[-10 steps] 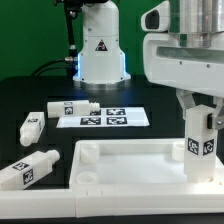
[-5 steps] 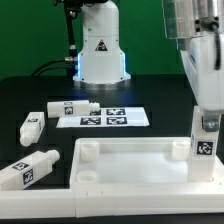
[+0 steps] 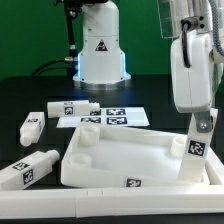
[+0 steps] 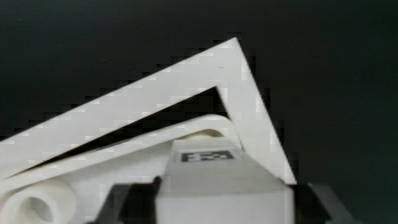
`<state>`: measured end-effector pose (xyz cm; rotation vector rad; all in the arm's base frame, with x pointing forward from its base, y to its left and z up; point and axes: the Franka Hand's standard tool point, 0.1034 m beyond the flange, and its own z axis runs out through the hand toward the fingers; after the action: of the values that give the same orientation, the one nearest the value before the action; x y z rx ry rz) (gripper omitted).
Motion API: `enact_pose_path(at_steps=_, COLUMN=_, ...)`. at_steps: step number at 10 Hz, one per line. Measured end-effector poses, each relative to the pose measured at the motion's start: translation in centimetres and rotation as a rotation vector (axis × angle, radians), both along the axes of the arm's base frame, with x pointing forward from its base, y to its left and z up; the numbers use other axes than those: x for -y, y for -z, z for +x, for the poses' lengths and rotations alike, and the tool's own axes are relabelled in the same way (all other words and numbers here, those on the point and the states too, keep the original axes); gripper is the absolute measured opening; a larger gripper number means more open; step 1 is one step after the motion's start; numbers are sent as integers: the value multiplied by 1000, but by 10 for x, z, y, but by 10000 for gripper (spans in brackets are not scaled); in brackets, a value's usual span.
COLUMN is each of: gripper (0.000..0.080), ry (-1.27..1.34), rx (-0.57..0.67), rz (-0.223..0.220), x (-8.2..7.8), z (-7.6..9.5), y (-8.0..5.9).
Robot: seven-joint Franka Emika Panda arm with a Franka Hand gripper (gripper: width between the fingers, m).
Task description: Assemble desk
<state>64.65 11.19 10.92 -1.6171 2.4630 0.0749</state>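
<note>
Wide flat white plastic desk top with raised rim [image 3: 100, 181] fills lower centre to lower right of the exterior view, on the black table [image 3: 25, 98]. Small square tag [image 3: 131, 182] on its front wall; two round corner sockets [image 3: 79, 158] show on its left side. It sits skewed; lying flat or tipped, can't tell.

White blocky upright leg with a black-and-white tag [image 3: 197, 148] stands at the desk top's right corner, lower right of frame. Glossy white robot arm [image 3: 190, 65] comes down from upper right, with the gripper [image 3: 201, 121] at the upright leg's top end.

Wrist view: dark fingers [image 4: 128, 203] sit on either side of the upright leg, its tag facing the camera. A separate white corner frame outside the desk top's rim shows beyond it as a white V against black. Claw is at middling width around the leg; gripping it or just clear of it, cannot tell.

Other legs are white, tagged and lying on the table at left:
- far leg [image 3: 70, 108]: mid-left, just beside the thin flat white marker board [image 3: 105, 118]
- middle leg [image 3: 30, 126]: left edge
- near leg [image 3: 25, 170]: lower left, near the desk top's left rim but apart from it

White robot base with warning triangle [image 3: 100, 45] top centre, green backdrop [image 3: 25, 30] behind.
</note>
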Motion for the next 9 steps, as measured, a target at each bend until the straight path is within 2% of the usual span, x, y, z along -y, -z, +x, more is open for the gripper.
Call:
enact_pose_path(at_steps=1, gripper=530, ry=-8, rx=5, rz=0, x=-1, z=1, y=-3)
enact_pose_path(at_steps=2, gripper=530, ry=-23, rx=22, rz=4, x=-4, z=3, y=-13)
enact_pose_path(at_steps=3, gripper=624, ry=-48, rx=38, rz=8, x=-6, z=1, y=-26)
enact_pose_path(at_steps=4, gripper=642, ry=-99, rx=59, rz=10, x=-6, z=-4, y=-43)
enact_pose_path(at_steps=5, gripper=642, ry=-112, rx=66, rz=12, x=-6, z=-6, y=-49)
enact_pose_path(at_steps=9, gripper=649, ry=-119, rx=58, rz=8, x=-6, z=-7, y=-43)
